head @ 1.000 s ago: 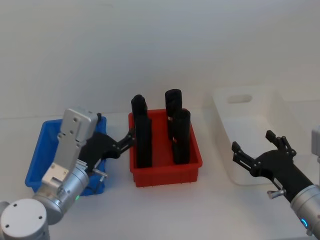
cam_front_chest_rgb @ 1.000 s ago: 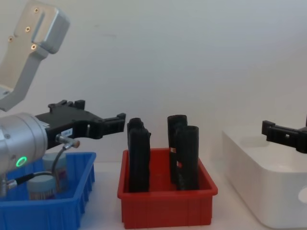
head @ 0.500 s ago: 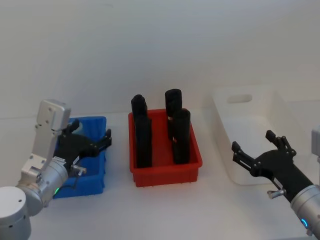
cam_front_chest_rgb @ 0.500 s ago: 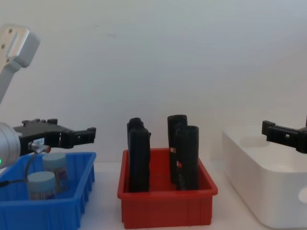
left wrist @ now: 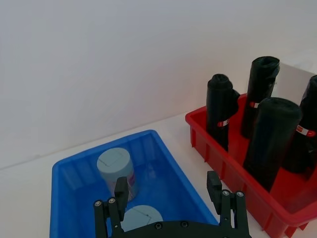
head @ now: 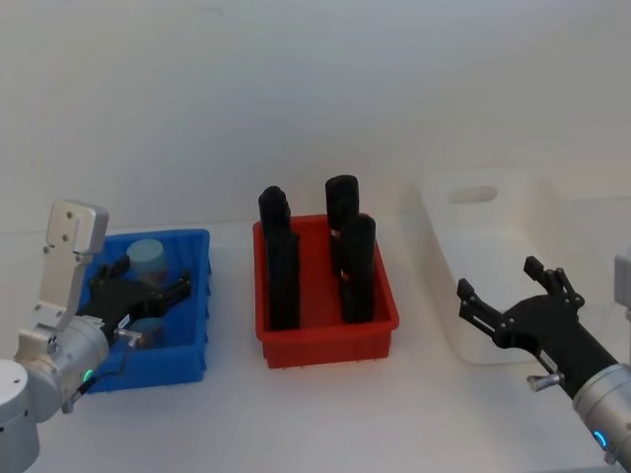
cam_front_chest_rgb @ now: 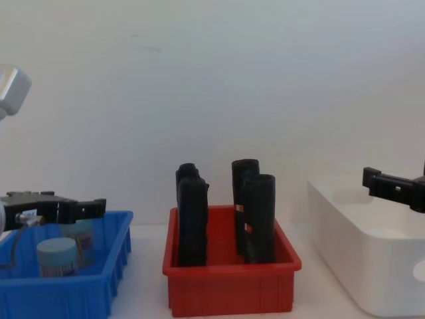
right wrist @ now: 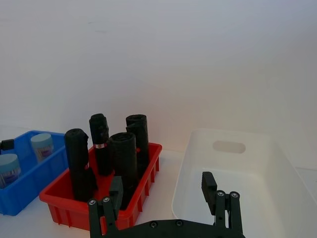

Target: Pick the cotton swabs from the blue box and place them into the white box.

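The left gripper [head: 175,292] has swung back and down over the last second, away from the red bin [head: 325,345]. It now hangs low over the blue box [head: 200,330]. Its fingers are spread wide and hold nothing.

Two cotton swabs jars stand upright in the box. One cotton swabs jar [left wrist: 140,218] sits directly beneath the claw, in line with the gap between its fingers. The other [left wrist: 116,166] stands just beyond the fingertips. The red bin of tall black rolls [left wrist: 270,139] is now off to the claw's right, and the white box [head: 471,330] lies well past that.

The right gripper [head: 498,278] has not moved. It hovers with its fingers apart in front of the white box.

The reach looks finished, so the pick comes next: lower onto the nearer jar and close on it.
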### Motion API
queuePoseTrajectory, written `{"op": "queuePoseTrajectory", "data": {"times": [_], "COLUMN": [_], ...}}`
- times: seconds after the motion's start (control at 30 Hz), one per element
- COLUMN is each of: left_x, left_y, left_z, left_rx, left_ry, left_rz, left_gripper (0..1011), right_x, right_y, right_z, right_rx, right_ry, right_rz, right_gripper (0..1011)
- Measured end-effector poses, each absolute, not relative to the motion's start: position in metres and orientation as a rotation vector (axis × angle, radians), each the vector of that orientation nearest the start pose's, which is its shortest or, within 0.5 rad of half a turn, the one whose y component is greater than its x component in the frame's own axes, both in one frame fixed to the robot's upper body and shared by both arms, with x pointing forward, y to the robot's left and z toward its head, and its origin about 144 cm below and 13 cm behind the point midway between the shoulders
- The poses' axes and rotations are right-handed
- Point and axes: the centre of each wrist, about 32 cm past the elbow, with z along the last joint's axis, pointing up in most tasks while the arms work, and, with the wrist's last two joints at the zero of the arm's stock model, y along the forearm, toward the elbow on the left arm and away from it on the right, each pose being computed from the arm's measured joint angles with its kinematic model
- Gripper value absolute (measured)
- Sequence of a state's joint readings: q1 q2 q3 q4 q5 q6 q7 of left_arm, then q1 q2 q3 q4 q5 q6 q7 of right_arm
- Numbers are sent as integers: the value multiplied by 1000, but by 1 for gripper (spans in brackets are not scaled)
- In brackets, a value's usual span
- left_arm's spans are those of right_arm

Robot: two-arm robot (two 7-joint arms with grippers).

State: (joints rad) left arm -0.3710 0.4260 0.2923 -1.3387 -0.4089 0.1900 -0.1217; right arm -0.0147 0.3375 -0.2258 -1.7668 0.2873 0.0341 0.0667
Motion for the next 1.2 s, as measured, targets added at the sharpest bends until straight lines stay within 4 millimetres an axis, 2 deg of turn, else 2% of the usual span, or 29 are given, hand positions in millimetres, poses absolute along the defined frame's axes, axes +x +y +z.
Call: {"op": "queuePoseTrajectory", "data": {"times": [0.5, 1.2], "left_x": [557, 565], "left_y": [311, 317], "left_z": [1186, 1173], "left_rx": [217, 255], "left_ry": [142, 198], "left_rz": [1333, 1353], "left_gripper": [1004, 1004], "right_x": [443, 443], "right_y": [-237, -237], "right_z": [1189, 1189], "right_rx": [26, 26], "right_ry": [-75, -75], "right_rz": [-1230, -1230], "right_gripper": [1002, 1002]}}
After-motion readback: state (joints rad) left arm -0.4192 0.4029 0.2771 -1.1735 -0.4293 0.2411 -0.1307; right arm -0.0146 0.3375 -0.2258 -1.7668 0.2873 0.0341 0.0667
